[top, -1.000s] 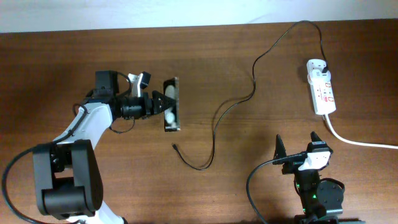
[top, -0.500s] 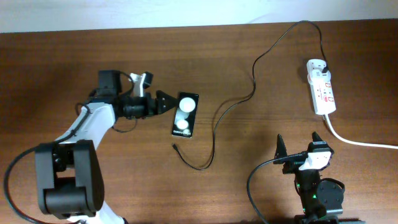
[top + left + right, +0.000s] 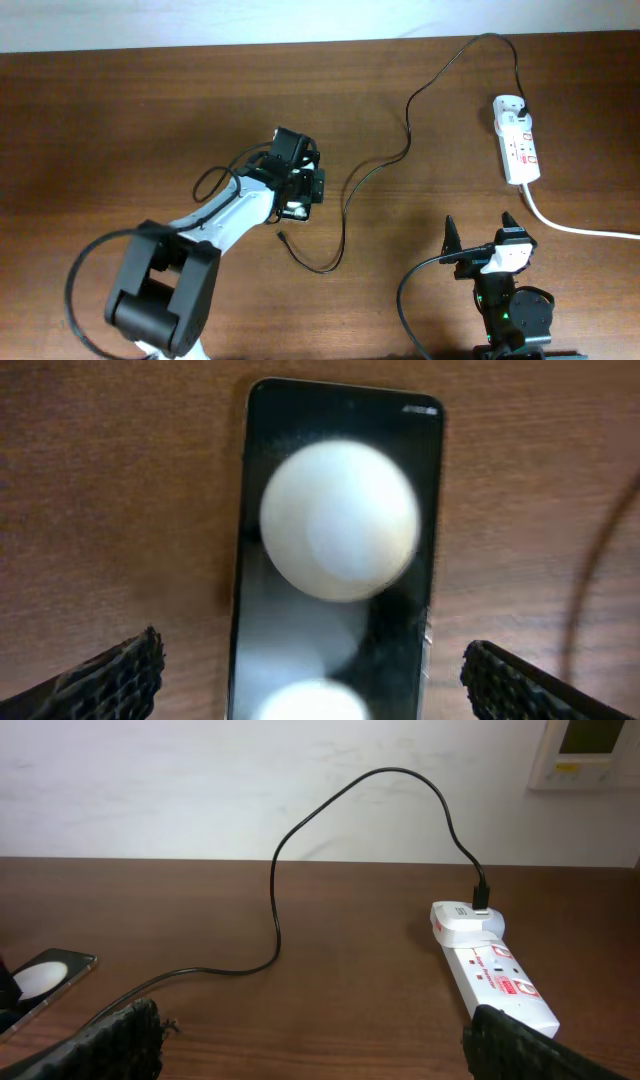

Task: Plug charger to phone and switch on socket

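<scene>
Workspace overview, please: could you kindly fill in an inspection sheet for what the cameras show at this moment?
Surface: brown wooden table.
Job's things: phone lies flat, screen up; power strip at the right, switch state too small to tell.
Clutter: nothing seen.
Grippers: left gripper open above the phone, jaws either side, not touching; right gripper open, empty.
Cables: charger cable runs from a white adapter on the strip; its connector tip lies loose on the wood, not plugged in; white cord leaves rightwards.
Surroundings: white wall, wall panel.
</scene>
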Robot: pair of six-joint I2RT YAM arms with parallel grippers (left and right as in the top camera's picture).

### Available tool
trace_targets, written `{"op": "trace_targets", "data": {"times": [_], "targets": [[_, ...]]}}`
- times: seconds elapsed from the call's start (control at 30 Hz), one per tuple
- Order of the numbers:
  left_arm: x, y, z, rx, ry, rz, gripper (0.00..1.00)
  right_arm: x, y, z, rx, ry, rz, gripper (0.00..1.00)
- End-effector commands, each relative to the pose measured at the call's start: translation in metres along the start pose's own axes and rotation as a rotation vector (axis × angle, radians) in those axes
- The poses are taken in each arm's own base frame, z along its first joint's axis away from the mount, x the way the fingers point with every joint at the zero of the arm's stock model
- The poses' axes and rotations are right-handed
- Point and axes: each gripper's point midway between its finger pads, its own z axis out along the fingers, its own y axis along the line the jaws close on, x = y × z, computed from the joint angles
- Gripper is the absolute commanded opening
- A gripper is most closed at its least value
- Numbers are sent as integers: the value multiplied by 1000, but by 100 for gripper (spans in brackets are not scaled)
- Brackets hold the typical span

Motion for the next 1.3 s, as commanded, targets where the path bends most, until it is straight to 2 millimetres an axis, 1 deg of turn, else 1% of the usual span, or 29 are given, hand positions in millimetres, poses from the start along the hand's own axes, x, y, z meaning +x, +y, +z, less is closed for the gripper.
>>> {"op": "trace_targets", "data": {"times": [0.0, 0.07, 0.1, 0.13, 0.17, 0.23, 0.27, 0.37, 0.4, 0.47, 0.53, 0.6, 0.63, 0.7, 0.77, 0.8, 0.83, 0.87, 0.9, 0.97, 1.03, 1.07, 1.13, 1.17, 1.2, 1.23, 1.27], "targets": [[2, 2, 17, -25, 2, 27, 99, 2, -1, 0, 10, 4, -7, 99], [4, -13, 26, 61, 10, 65, 99, 2, -1, 0, 10, 4, -7, 99], [7, -17, 31, 85, 21, 65, 100, 2, -1, 0, 10, 4, -7, 99], [8, -18, 33, 90, 26, 65, 100, 2, -1, 0, 10, 4, -7, 99], [10, -17, 35, 87, 32, 65, 98, 2, -1, 0, 10, 4, -7, 99], [13, -17, 35, 84, 42, 65, 84, 2, -1, 0, 10, 4, -7, 99], [15, -16, 35, 80, 52, 66, 78, 2, -1, 0, 10, 4, -7, 99], [23, -13, 35, 68, 84, 67, 72, 2, -1, 0, 10, 4, -7, 99], [26, -12, 35, 65, 95, 68, 72, 2, -1, 0, 10, 4, -7, 98], [29, -8, 31, 40, 130, 70, 73, 2, -1, 0, 10, 4, -7, 99], [32, 4, 24, -31, 178, 79, 76, 2, -1, 0, 10, 4, -7, 99], [36, 12, 11, -85, 247, 90, 82, 2, -1, 0, 10, 4, -7, 99], [41, 15, 3, -101, 292, 107, 88, 2, -1, 0, 10, 4, -7, 99], [40, 18, -4, -121, 314, 113, 97, 2, -1, 0, 10, 4, -7, 99], [20, 12, -11, -104, 280, 152, 100, 2, -1, 0, 10, 4, -7, 99], [10, 9, -15, -95, 262, 151, 99, 2, -1, 0, 10, 4, -7, 98], [4, 1, -18, -51, 254, 182, 99, 2, -1, 0, 10, 4, -7, 99], [1, -11, -20, 17, 253, 226, 99, 2, -1, 0, 10, 4, -7, 99], [0, -17, -20, 54, 251, 226, 100, 2, -1, 0, 10, 4, -7, 99], [4, -18, -18, 57, 263, 225, 99, 2, -1, 0, 10, 4, -7, 99], [13, -16, -7, 51, 297, 227, 100, 2, -1, 0, 10, 4, -7, 98], [19, -16, 0, 47, 319, 230, 100, 2, -1, 0, 10, 4, -7, 99], [42, -19, 17, 36, 395, 253, 98, 2, -1, 0, 10, 4, -7, 99], [50, -19, 21, 29, 424, 260, 95, 2, -1, 0, 10, 4, -7, 99], [58, -16, 25, 6, 454, 270, 90, 2, -1, 0, 10, 4, -7, 98], [66, -9, 28, -36, 485, 283, 89, 2, -1, 0, 10, 4, -7, 98], [68, -3, 29, -71, 491, 276, 91, 2, -1, 0, 10, 4, -7, 99]]}}
